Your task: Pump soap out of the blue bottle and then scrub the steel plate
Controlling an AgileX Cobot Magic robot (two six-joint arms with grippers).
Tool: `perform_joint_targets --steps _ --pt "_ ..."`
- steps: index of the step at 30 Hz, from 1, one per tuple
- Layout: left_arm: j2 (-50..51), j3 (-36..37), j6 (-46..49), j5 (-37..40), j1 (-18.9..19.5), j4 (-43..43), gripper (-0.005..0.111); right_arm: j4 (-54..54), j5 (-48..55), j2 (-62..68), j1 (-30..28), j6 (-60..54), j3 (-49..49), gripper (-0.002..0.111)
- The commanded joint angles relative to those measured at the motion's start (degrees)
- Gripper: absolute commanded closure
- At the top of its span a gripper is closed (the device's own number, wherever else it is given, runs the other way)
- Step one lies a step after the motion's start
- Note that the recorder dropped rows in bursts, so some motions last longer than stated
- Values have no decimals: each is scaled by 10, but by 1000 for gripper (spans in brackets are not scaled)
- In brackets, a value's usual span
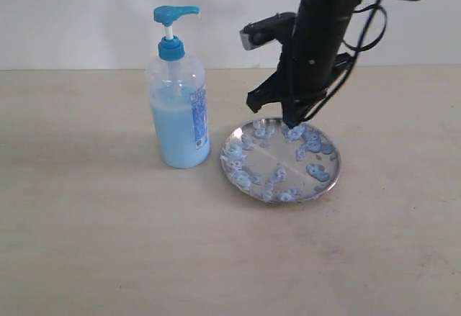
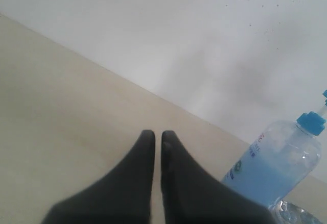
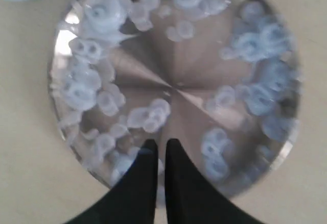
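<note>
Your right gripper [image 1: 294,123], pressed together and empty, hangs over the far rim of the steel plate [image 1: 288,156], which sits on the desk [image 1: 86,244] just right of the blue bottle [image 1: 178,114]. Your left gripper [image 2: 154,138] is pressed together too.

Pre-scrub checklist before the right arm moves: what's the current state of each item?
1. Soap on steel plate: ok, blue blobs across it.
2. Right gripper above the plate: ok, near its rim.
3. Scrubber in right gripper: not ok, fingers together, nothing between them.
4. Tips touching the plate: no.
5. Blue bottle upright, apart from the plate: ok.
6. Left gripper away from the bottle: ok, shut, over the table.
</note>
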Motion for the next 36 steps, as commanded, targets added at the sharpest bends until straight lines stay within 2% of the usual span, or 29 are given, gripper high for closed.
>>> perform_joint_targets --steps 1,3,5,6,8,9,11,12,19,22,25,27,28,30,33,36 --pt "2 2 -4 -9 0 0 103 15 41 29 0 1 -47 109" --pt "2 2 -4 -9 0 0 103 -54 41 19 -3 -18 -48 109" --pt "2 2 -4 -9 0 0 103 -70 37 38 -13 12 -65 109" --pt "2 2 -4 -9 0 0 103 -70 0 50 -13 28 -74 109" --pt "2 2 -4 -9 0 0 103 -14 -17 80 -12 3 -92 109" --pt "2 2 -4 -9 0 0 103 61 37 96 -12 -43 -94 109" --pt "2 2 -4 -9 0 0 103 91 41 108 -12 -80 -93 109" --pt "2 2 -4 -9 0 0 103 84 41 106 -12 -59 -79 109" --pt "2 2 -4 -9 0 0 103 -175 41 83 -20 42 -51 109" --pt "2 2 -4 -9 0 0 103 -176 -46 88 -24 81 -66 109" --pt "2 2 -4 -9 0 0 103 -80 -124 93 -19 32 -68 109" --pt "2 2 -4 -9 0 0 103 1 -87 94 -16 -28 -68 109" --pt "2 2 -4 -9 0 0 103 36 -36 94 -13 -71 -68 109" --pt "2 2 -4 -9 0 0 103 62 41 94 -12 -132 -67 109" --pt "2 2 -4 -9 0 0 103 26 41 94 -19 -149 -67 109" --pt "2 2 -4 -7 0 0 103 -91 41 94 -33 -90 -67 109"
